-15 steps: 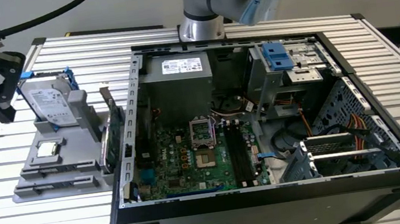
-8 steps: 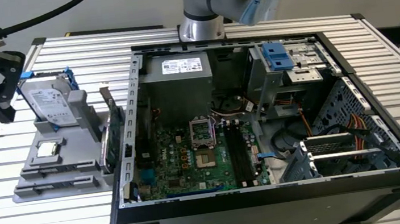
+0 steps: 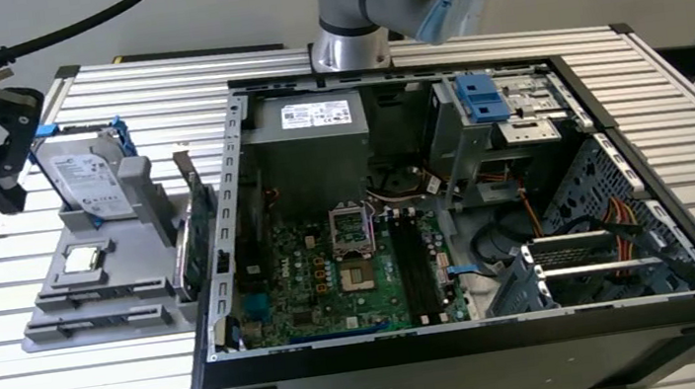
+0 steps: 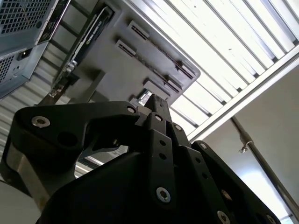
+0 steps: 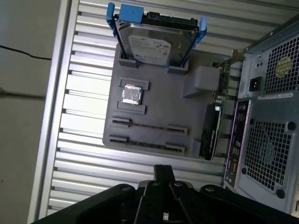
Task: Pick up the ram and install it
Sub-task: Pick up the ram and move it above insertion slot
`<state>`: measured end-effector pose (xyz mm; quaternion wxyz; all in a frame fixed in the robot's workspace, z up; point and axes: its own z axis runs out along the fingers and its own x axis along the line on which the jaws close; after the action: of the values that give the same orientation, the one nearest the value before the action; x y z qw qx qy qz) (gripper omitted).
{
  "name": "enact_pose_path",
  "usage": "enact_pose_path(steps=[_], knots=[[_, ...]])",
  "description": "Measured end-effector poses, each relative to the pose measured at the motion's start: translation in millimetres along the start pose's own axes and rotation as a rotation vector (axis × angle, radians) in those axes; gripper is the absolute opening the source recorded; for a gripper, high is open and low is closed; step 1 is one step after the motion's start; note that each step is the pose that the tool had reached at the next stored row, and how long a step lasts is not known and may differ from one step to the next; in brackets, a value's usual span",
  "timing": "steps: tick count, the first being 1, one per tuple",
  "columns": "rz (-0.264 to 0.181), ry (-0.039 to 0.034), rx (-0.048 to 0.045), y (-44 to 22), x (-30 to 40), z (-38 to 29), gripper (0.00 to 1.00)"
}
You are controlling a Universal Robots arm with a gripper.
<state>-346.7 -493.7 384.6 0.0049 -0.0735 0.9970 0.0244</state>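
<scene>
1. Black gripper (image 5: 163, 171): fingers pressed together, holding nothing, touching nothing.
2. It hangs over the slatted table (image 5: 84, 116), just off the grey parts tray (image 5: 159, 109).
3. Ram (image 5: 149, 126) stands on edge in the tray's slots, near the processor chip (image 5: 131, 95), outside the computer case (image 3: 472, 343).

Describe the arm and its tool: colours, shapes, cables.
The arm is silver-grey metal with rounded joints and a pale blue cap. In the second wrist view the tool is matte black and angular, studded with round screws. In the exterior view a thick black cable runs toward it.
</scene>
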Motion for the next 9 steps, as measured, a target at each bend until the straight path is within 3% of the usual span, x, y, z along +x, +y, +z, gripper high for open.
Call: enact_pose_path(steps=[9], knots=[[-0.029,0.0015,-0.0003,0.0,0.0,-0.1,0.0]])
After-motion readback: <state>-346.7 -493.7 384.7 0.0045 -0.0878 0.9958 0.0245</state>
